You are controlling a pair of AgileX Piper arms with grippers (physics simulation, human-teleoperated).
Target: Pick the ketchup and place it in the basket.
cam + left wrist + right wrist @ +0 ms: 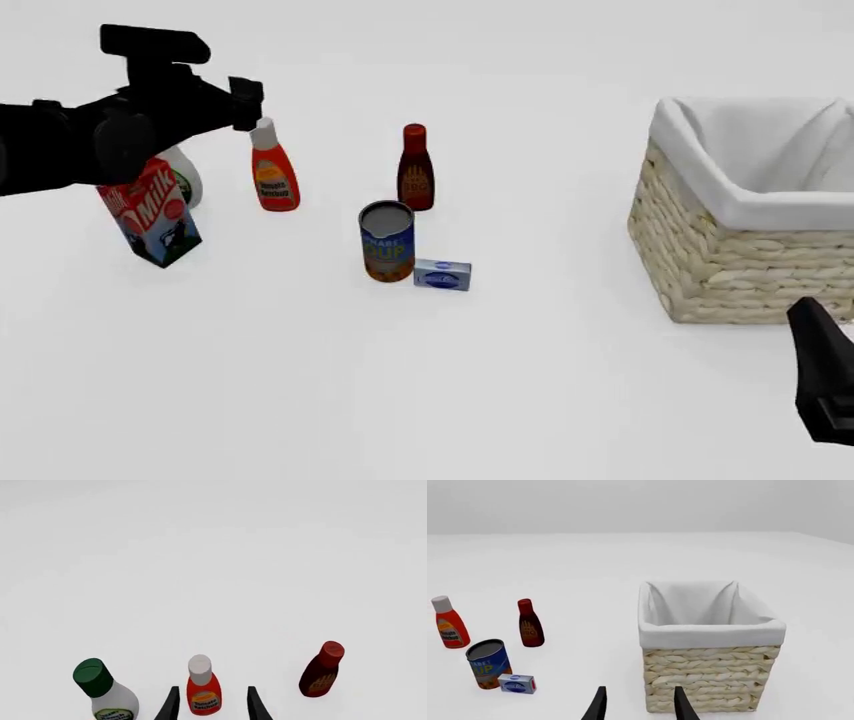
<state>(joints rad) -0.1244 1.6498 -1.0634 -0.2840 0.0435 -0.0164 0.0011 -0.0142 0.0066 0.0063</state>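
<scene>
The ketchup (274, 170), an orange-red squeeze bottle with a white cap, stands upright at the back left of the table. In the left wrist view the ketchup (203, 689) stands between my open left gripper's (212, 707) fingertips (171, 704), untouched. In the front view the left gripper (244, 103) hovers just above and to the left of the bottle's cap. The wicker basket (727, 250) with white lining stands at the right; it also shows in the right wrist view (710, 672). My right gripper (639, 707) is open and empty, low near the basket's front side.
A maroon bottle with red cap (415, 169) stands right of the ketchup. A white bottle with green cap (103, 690) and a milk carton (150, 215) stand to its left. A soup can (387, 241) and a small blue box (442, 274) sit nearer the front.
</scene>
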